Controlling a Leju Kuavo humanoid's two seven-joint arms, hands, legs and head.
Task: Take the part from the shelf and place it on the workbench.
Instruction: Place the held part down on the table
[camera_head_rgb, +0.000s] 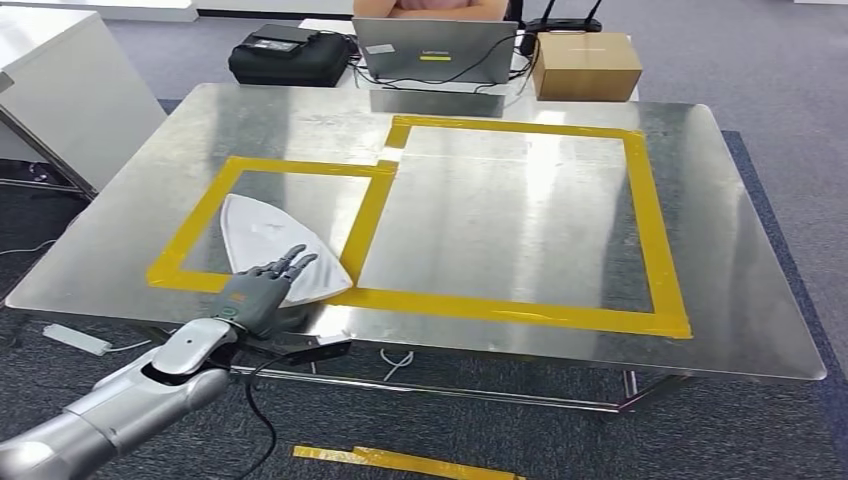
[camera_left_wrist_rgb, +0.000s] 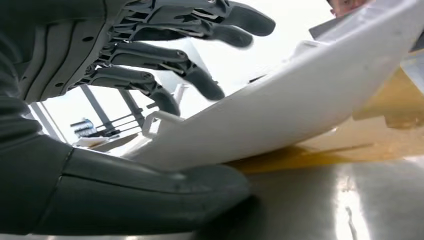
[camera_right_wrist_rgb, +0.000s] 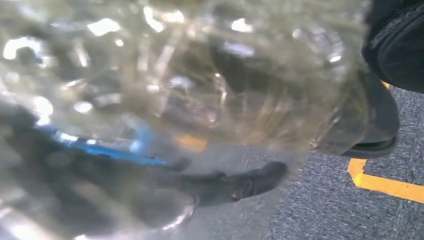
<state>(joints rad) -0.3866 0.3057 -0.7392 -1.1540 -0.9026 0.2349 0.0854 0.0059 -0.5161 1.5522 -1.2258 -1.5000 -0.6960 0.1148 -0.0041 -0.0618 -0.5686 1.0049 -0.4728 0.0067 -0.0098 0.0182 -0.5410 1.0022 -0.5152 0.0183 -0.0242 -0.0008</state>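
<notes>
The white part (camera_head_rgb: 270, 248) lies on the workbench (camera_head_rgb: 500, 220), inside the smaller taped square at eight o'clock. The left hand (camera_head_rgb: 262, 290) rests at its near edge, fingers spread, gripping nothing.

Busy back edge behind the work area.
A grey laptop (camera_head_rgb: 435, 50) sits open, with a black bag (camera_head_rgb: 288, 57) to its left and a cardboard box (camera_head_rgb: 586, 65) to its right; a person's folded arms (camera_head_rgb: 430, 8) show behind it, and a yellow tape strip (camera_head_rgb: 405, 462) lies on the carpet.
</notes>
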